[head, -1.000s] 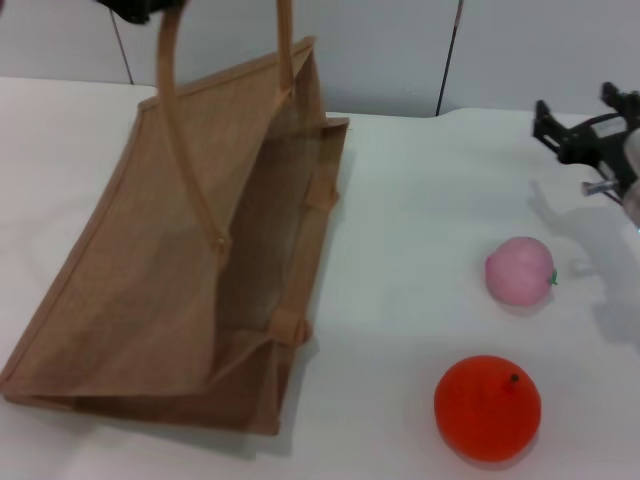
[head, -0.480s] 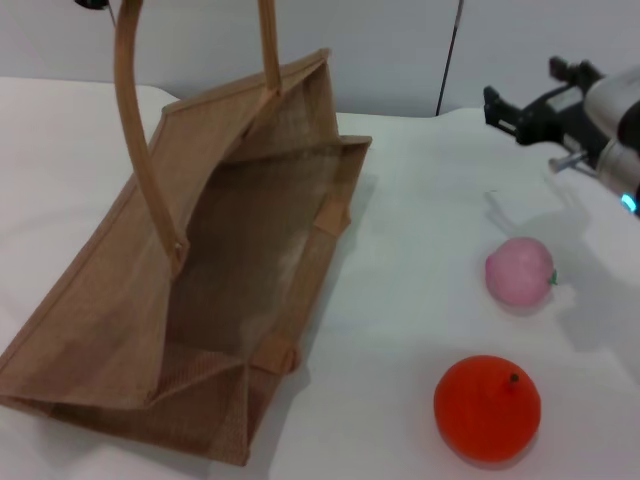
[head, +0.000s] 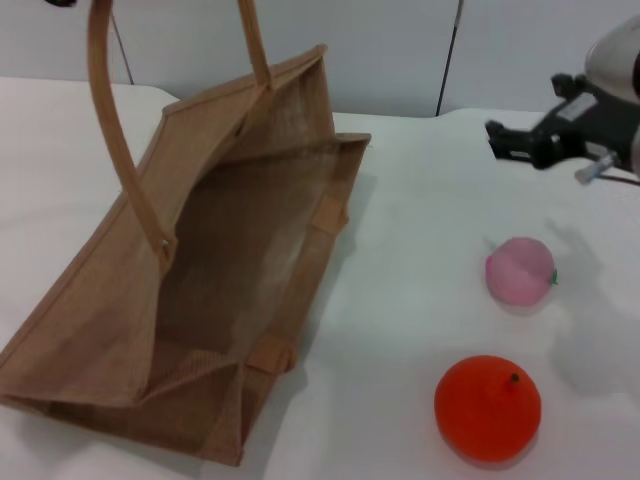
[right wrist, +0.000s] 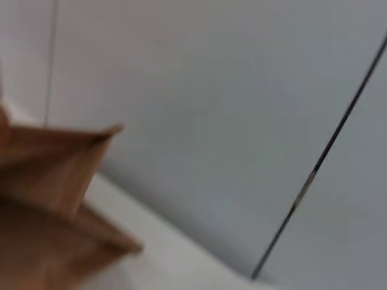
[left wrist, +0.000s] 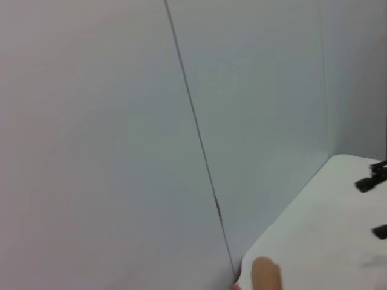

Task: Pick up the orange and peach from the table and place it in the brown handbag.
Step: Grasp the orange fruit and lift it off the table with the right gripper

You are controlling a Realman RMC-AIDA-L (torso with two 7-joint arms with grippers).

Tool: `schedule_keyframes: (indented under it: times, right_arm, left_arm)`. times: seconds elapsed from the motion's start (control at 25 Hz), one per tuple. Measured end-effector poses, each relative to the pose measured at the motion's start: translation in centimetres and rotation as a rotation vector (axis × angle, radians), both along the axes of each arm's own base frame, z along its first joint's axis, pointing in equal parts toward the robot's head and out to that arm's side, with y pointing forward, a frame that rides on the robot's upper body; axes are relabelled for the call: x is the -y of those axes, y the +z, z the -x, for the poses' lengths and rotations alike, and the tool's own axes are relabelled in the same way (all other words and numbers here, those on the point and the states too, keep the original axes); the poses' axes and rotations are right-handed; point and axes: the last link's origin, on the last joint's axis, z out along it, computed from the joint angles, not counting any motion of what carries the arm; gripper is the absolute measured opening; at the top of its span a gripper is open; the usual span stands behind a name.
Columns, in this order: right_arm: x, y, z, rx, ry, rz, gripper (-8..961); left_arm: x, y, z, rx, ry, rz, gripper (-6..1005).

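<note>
The brown handbag stands tilted on the left of the white table, its mouth open towards the fruits. Its near handle rises to the top left, where my left gripper barely shows at the frame's edge, holding it up. The pale pink peach lies at the right. The larger orange lies nearer the front. My right gripper is open and empty, in the air behind the peach. The bag's corner also shows in the right wrist view.
A grey panelled wall runs behind the table. Bare tabletop lies between the bag and the fruits. The left wrist view shows the wall, a tip of the tan handle and the right gripper's fingers far off.
The left gripper has pulled the handle further left, opening the bag's mouth wider. The right gripper has moved in from the right edge and now hangs behind the peach.
</note>
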Motion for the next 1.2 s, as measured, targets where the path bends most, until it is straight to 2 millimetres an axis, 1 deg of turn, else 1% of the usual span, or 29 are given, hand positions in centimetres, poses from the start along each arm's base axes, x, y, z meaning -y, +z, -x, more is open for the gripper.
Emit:
schedule_keyframes:
  times: [0.12,0.16,0.2,0.36,0.48,0.6,0.68,0.76,0.8,1.2]
  right_arm:
    - [1.5,0.7,0.8,0.096,-0.028,0.032,874]
    - [2.5,1.0,1.1,0.154,-0.059,0.068,874]
    - [2.5,1.0,1.1,0.154,-0.059,0.068,874]
    - [4.4,1.3,1.4,0.239,-0.097,0.153,873]
    - [5.7,1.2,1.8,0.271,-0.092,0.227,873]
    - [7.1,0.3,2.7,0.267,-0.056,0.369,873]
    - [7.7,0.0,3.2,0.268,-0.04,0.441,873]
    - [8.0,0.0,3.1,0.283,-0.054,0.485,873]
    - [8.3,0.1,2.8,0.3,-0.079,0.52,873]
    - [9.9,-0.1,2.3,0.339,-0.121,0.659,873]
  left_arm:
    - [0.1,0.1,0.2,0.0,0.002,-0.004,113]
    - [0.1,0.1,0.2,-0.001,0.002,-0.004,113]
    - [0.1,0.1,0.2,-0.003,0.002,-0.004,113]
    - [0.1,0.2,0.2,-0.005,0.002,-0.006,114]
    - [0.0,0.3,0.5,-0.011,0.016,-0.012,114]
    - [0.0,0.4,1.3,-0.027,0.053,-0.022,114]
    - [0.0,0.4,1.4,-0.031,0.059,-0.023,114]
    - [-0.1,0.4,1.5,-0.035,0.064,-0.025,113]
    - [-0.1,0.4,1.5,-0.038,0.064,-0.026,113]
    - [-0.1,0.5,2.2,-0.054,0.097,-0.034,114]
